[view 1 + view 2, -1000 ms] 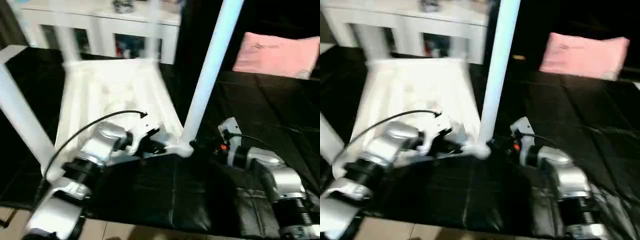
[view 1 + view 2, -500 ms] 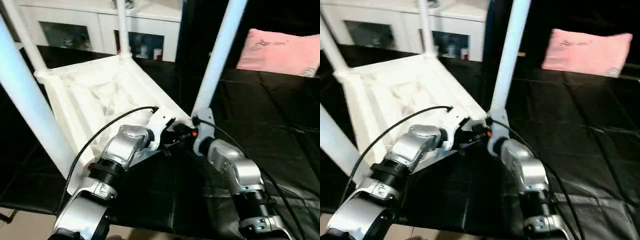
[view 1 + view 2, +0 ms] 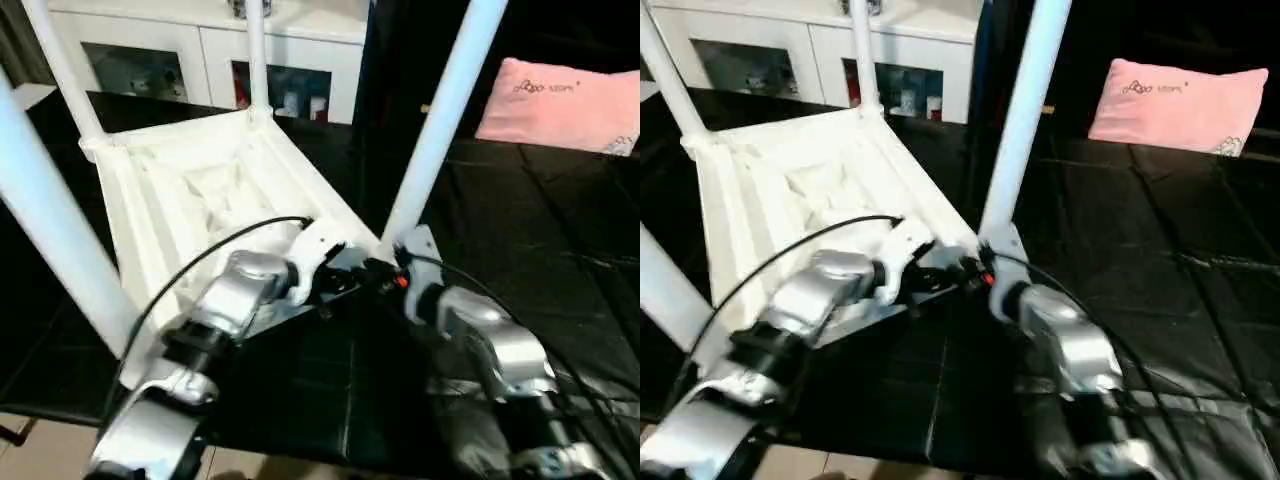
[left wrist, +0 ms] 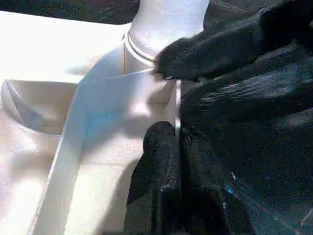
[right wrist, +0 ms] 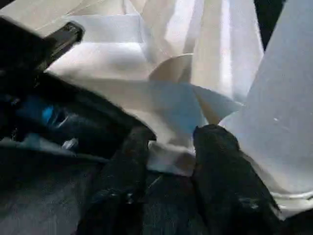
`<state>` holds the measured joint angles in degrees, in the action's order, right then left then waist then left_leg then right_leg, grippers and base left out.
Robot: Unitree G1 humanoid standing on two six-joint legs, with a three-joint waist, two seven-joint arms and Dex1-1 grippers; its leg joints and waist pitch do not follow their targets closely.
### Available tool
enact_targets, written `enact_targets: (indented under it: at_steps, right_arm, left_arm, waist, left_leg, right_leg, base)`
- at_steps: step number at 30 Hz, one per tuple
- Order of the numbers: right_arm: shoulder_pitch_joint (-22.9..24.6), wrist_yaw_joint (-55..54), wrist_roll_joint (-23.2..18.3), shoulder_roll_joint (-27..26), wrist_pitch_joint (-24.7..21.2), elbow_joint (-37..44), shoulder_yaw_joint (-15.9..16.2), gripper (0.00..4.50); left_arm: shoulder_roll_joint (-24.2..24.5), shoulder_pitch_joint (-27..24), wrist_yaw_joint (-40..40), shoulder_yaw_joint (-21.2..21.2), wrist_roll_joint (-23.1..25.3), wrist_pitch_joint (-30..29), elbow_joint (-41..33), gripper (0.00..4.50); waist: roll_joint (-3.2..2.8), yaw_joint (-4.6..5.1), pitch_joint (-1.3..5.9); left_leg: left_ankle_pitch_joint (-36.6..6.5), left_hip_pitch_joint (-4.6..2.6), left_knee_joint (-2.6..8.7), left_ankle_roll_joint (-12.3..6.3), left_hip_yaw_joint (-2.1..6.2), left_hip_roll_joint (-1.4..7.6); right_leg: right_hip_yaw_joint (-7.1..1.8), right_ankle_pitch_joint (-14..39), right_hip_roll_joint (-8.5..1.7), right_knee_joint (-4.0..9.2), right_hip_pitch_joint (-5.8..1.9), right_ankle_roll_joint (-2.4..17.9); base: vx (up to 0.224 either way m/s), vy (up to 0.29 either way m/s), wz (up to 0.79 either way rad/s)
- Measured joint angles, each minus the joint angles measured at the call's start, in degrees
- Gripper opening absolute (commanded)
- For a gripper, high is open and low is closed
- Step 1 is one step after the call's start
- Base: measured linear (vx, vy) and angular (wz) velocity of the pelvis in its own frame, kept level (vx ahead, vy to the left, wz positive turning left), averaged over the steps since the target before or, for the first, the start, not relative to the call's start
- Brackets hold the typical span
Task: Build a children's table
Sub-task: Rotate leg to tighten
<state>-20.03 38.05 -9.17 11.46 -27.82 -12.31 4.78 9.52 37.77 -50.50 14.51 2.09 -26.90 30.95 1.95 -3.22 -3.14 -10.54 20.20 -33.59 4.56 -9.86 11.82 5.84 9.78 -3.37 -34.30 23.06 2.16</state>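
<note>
Left eye view shows the tabletop lying underside up on a black sheet, tilted, with four legs standing up from its corner sockets and running out of frame at the top. A white cabinet stands at the far left and a pink pillow at the far right. At the near right corner, the left claw is pressed together on the tabletop's thin rim, while the right claw straddles the corner's edge beside the leg; whether its fingers actually grip is hard to tell. The left forearm hides part of the near edge.
</note>
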Motion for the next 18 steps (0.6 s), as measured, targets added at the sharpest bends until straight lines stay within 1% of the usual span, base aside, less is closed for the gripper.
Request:
enact_targets:
  at_steps: [4, 5, 6, 9, 11, 12, 14, 15, 16, 18]
  right_arm:
    - [1.7, 7.8, -1.8, 5.7, 0.7, 2.2, 0.5, 2.14]
    - [1.8, 9.6, -2.4, 6.9, 0.9, 2.6, 0.5, 2.14]
    - [1.9, 11.3, -2.7, 8.5, 1.1, 3.0, 0.3, 2.28]
    - [1.9, 15.8, -4.4, 12.1, 2.0, 3.4, -0.3, 2.40]
    - [1.9, 18.2, -5.1, 13.5, 2.6, 3.3, -1.1, 2.59]
    - [1.9, 19.8, -5.9, 14.6, 3.1, 3.3, -1.6, 2.77]
    - [1.7, 21.7, -6.4, 16.0, 3.7, 3.2, -2.5, 2.85]
    - [1.7, 23.0, -6.6, 16.6, 4.2, 3.1, -2.4, 2.85]
    - [1.6, 24.5, -6.8, 17.3, 4.9, 2.9, -2.1, 3.07]
    - [1.2, 27.0, -6.9, 18.0, 6.3, 2.0, -1.5, 3.17]
  left_arm:
    - [4.2, -1.1, -4.3, 1.1, -0.2, 2.3, -1.7, 0.00]
    - [5.1, -1.2, -5.4, 1.4, -0.2, 2.7, -2.1, 0.00]
    - [6.2, -1.3, -6.9, 1.6, -0.2, 3.1, -2.4, 0.00]
    - [8.2, -1.5, -10.1, 2.5, -0.2, 3.7, -3.2, 0.00]
    - [9.3, -1.7, -12.1, 3.3, -0.2, 5.4, -3.3, 0.00]
    - [10.0, -1.7, -13.5, 3.6, -0.2, 6.2, -3.3, 0.00]
    - [10.9, -1.8, -15.3, 4.4, -0.2, 7.7, -3.3, 0.00]
    - [11.4, -1.8, -16.3, 4.8, -0.2, 8.6, -3.3, 0.00]
    - [12.1, -1.8, -17.8, 5.3, -0.2, 9.7, -3.3, 0.00]
    - [13.7, -1.8, -21.5, 6.2, -0.2, 12.4, -3.1, 0.00]
  waist:
    - [0.01, -0.08, 0.00]
    - [0.01, -0.12, -0.01]
    - [0.01, -0.20, 0.00]
    - [0.02, -0.36, 0.00]
    - [0.02, -0.64, 0.00]
    - [0.02, -0.90, 0.00]
    - [0.03, -1.47, 0.00]
    - [0.03, -1.72, 0.00]
    - [0.03, -1.91, 0.00]
    - [0.03, -2.16, 0.00]
  left_leg:
    - [0.0, 0.00, 0.00, 0.00, 0.00, 0.00]
    - [0.0, 0.01, 0.00, 0.00, 0.00, 0.00]
    - [0.0, 0.01, -0.01, 0.00, 0.00, 0.00]
    - [0.0, 0.02, -0.03, 0.00, 0.00, 0.00]
    - [0.0, 0.03, -0.03, 0.00, 0.00, 0.00]
    - [0.0, 0.03, -0.03, -0.01, 0.00, 0.00]
    - [0.0, 0.02, -0.02, -0.01, 0.00, 0.00]
    - [0.0, 0.02, -0.03, -0.01, 0.00, 0.00]
    - [0.0, 0.01, -0.02, -0.01, 0.00, 0.00]
    - [0.0, 0.02, -0.02, -0.01, 0.01, 0.00]
  right_leg:
    - [0.00, 0.0, 0.00, 0.01, 0.00, 0.0]
    - [0.00, 0.0, 0.00, 0.01, 0.00, 0.0]
    - [0.00, 0.0, 0.00, 0.01, -0.02, 0.0]
    - [0.00, 0.0, 0.00, 0.04, -0.04, 0.0]
    - [0.00, 0.0, 0.00, 0.05, -0.04, 0.0]
    - [0.00, 0.0, 0.00, 0.07, -0.04, 0.0]
    - [0.00, 0.0, 0.00, 0.07, -0.05, 0.0]
    - [0.00, 0.0, 0.00, 0.07, -0.06, 0.0]
    - [0.00, 0.0, 0.00, 0.07, -0.06, 0.0]
    - [0.01, 0.0, 0.00, 0.07, -0.06, 0.0]
  base:
    - [0.000, 0.000, 0.00]
    - [0.000, 0.000, 0.00]
    - [0.000, 0.000, 0.00]
    - [0.000, 0.000, 0.00]
    - [0.000, 0.000, 0.00]
    - [0.000, 0.000, 0.00]
    - [0.000, 0.000, 0.00]
    - [0.000, 0.000, 0.00]
    - [0.000, 0.000, 0.00]
    - [0.000, 0.000, 0.00]
